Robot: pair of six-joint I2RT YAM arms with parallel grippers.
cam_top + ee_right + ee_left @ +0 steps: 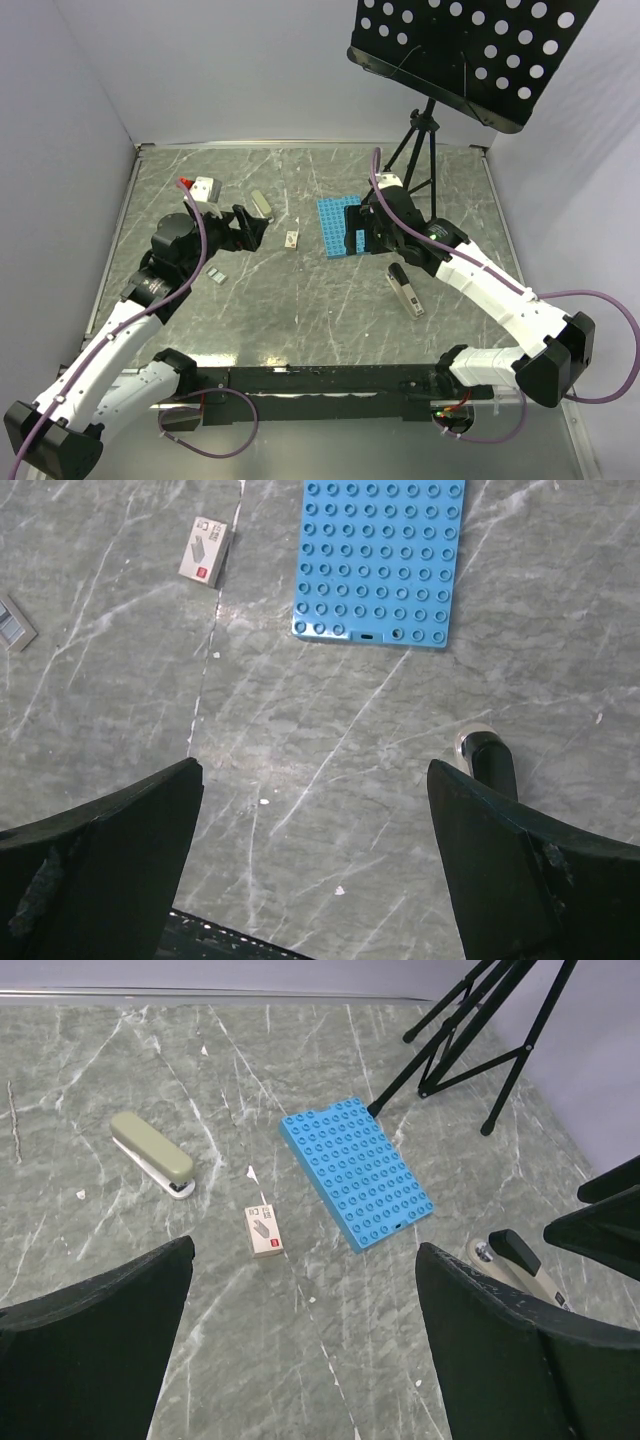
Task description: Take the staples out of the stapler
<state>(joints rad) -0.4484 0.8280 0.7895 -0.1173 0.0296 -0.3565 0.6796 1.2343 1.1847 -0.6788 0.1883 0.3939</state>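
Observation:
The black stapler (405,292) lies flat on the table, right of centre, with its silvery strip facing up. My right gripper (385,245) hangs open just beyond its far end. In the right wrist view, the stapler's tip (492,760) pokes out beside the right finger, and only bare table lies under the gripper (313,780). My left gripper (250,228) hovers open at the left over bare table (303,1280). It is well apart from the stapler (515,1258), whose end shows behind its right finger. The staples are out of view.
A blue studded plate (340,227) lies mid-table, with a small tan box (292,239) to its left. A pale grey oblong piece (262,205) sits further left, and a small grey flat piece (215,274) lies near the left arm. A music stand's tripod (420,150) is at the back.

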